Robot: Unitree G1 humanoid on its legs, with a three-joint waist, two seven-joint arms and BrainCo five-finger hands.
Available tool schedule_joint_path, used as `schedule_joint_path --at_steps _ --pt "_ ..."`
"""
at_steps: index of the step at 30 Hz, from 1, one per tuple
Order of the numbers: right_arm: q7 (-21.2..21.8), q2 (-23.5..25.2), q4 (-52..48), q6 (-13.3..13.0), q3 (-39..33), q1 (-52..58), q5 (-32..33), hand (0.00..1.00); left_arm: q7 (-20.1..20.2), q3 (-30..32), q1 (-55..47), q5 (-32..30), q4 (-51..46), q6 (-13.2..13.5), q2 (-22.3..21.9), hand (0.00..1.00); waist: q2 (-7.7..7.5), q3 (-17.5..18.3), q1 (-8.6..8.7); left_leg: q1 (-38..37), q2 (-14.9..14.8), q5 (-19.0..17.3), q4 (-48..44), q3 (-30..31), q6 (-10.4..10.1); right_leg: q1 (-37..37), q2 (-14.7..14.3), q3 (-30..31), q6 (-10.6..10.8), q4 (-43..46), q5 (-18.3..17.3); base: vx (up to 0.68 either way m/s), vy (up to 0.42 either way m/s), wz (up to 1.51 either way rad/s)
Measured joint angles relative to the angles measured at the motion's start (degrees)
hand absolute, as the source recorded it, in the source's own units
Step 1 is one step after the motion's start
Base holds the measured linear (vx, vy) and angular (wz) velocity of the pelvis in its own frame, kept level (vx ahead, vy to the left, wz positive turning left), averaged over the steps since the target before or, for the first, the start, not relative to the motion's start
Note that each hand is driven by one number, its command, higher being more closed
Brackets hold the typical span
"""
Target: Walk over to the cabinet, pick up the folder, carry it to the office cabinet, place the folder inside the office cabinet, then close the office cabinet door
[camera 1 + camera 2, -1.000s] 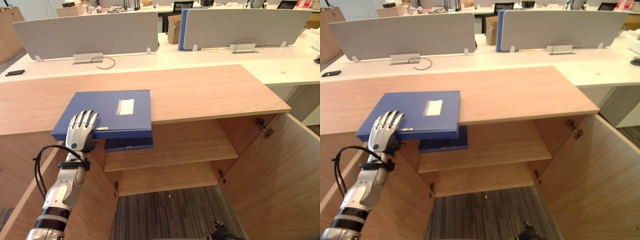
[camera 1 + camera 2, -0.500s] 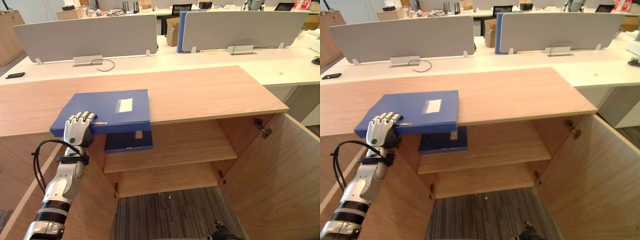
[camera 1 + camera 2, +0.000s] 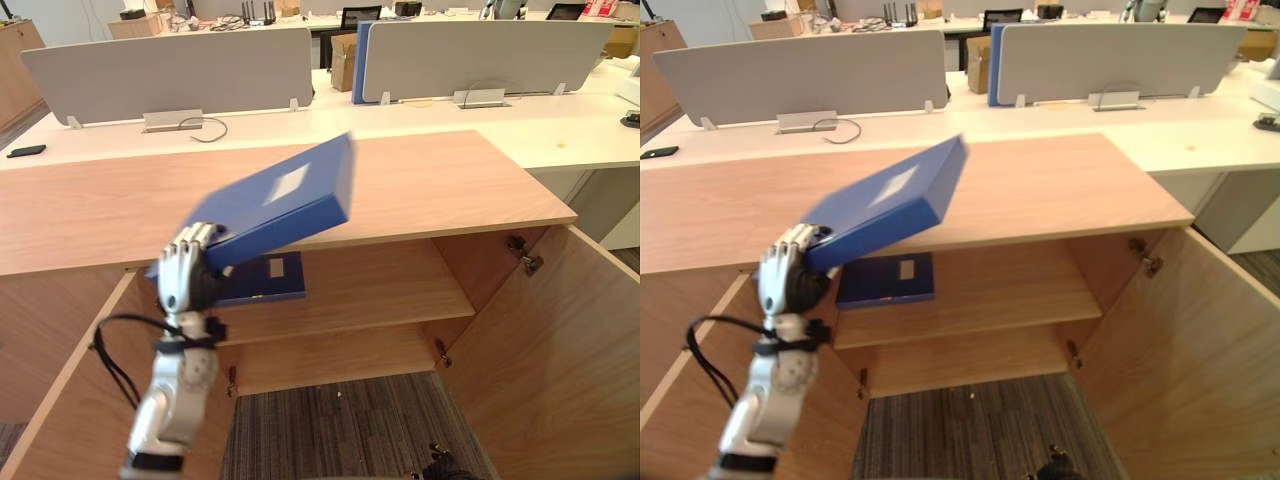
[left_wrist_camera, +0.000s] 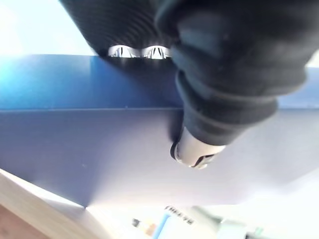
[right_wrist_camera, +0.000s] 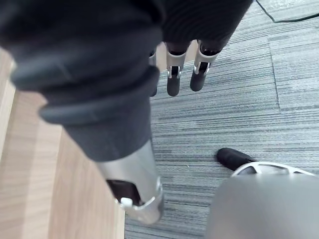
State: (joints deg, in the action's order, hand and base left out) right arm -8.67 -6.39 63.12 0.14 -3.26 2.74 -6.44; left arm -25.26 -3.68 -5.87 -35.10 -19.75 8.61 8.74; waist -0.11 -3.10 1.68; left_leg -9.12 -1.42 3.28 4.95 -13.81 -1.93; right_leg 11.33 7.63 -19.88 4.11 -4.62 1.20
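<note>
A blue folder (image 3: 285,200) with a white label hangs tilted in the air, its far end raised over the wooden cabinet top (image 3: 430,185). My left hand (image 3: 185,275) is shut on its low near corner, in front of the cabinet's open left side. In the left wrist view the thumb (image 4: 199,149) presses against the folder's blue face (image 4: 99,149). A second blue folder (image 3: 265,280) lies flat on the upper shelf inside the cabinet. My right hand (image 5: 179,74) hangs low over the grey carpet, fingers straight and holding nothing.
Both cabinet doors stand open: the right one (image 3: 570,340) swings out towards me, and the left one (image 3: 90,400) is beside my left arm. Behind the cabinet run white desks with grey divider screens (image 3: 170,70). A dark phone (image 3: 25,152) lies at far left.
My left hand curled onto the folder's near corner, then lifted it off the cabinet top. The folder now tilts up to the right, and the arm has swung right.
</note>
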Motion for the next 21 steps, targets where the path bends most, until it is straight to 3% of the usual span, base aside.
schedule_joint_path --at_steps 4,7,9,11,14,18,21 --pt "-1.3 1.8 -16.6 -0.5 0.1 3.9 10.4 0.0 2.2 4.7 -1.5 26.8 -6.1 3.8 -3.5 1.0 0.71 0.2 0.17 -0.2 -0.6 0.0 0.0 -1.2 0.0 -0.7 -0.5 1.4 0.0 0.6 0.0 -0.01 0.001 -0.14" --pt "-2.1 3.4 -31.2 -2.5 0.1 5.8 16.5 0.0 4.4 12.1 -2.3 44.0 -10.6 7.2 -5.8 1.0 0.73 0.2 0.2 -0.1 -0.8 0.1 0.0 -1.3 -0.1 -1.1 -0.6 1.6 0.0 1.0 0.0 -0.05 -0.009 -0.06" --pt "-2.1 4.4 -42.4 -3.8 -0.3 6.2 18.5 0.0 5.8 16.5 -2.6 52.3 -13.0 9.1 -7.7 1.0 0.64 0.2 0.2 -0.2 -0.7 0.1 0.0 -1.4 -0.1 -1.0 -0.5 1.6 0.0 1.1 0.0 -0.04 0.002 0.0" --pt "-2.0 5.4 -50.6 -4.7 -0.8 6.3 19.7 0.0 7.2 18.0 -2.9 55.8 -14.7 9.9 -8.7 1.0 0.57 0.1 -0.12 -0.2 -0.7 0.1 0.0 -1.4 -0.1 -1.0 -0.5 1.6 0.0 1.1 0.0 0.0 0.0 0.0" --pt "-1.4 6.8 -64.4 -8.8 -2.0 5.7 24.5 0.0 10.4 18.5 -3.8 60.1 -17.2 10.9 -9.8 1.0 0.4 0.0 -0.58 -1.0 -0.6 0.0 0.0 -1.4 0.0 -0.2 -0.4 1.6 0.0 1.1 -0.1 0.0 0.0 0.0" --pt "-0.3 6.7 -78.6 -13.3 -2.7 2.6 28.5 0.0 13.6 18.6 -3.9 61.7 -19.4 11.1 -10.8 1.0 0.26 -0.2 -0.6 -1.2 -0.6 0.0 0.0 -1.3 0.0 -0.1 -0.3 1.6 0.1 1.2 -0.1 -0.03 0.003 0.0" --pt "-0.2 5.7 -84.1 -15.0 -1.7 -2.9 29.2 0.0 15.2 18.2 -3.7 62.1 -19.4 11.1 -10.8 1.0 0.21 -0.2 -0.51 -1.3 -0.6 0.0 0.0 -1.3 0.0 -0.1 -0.4 1.6 0.1 1.3 -0.1 -0.04 -0.001 0.0"
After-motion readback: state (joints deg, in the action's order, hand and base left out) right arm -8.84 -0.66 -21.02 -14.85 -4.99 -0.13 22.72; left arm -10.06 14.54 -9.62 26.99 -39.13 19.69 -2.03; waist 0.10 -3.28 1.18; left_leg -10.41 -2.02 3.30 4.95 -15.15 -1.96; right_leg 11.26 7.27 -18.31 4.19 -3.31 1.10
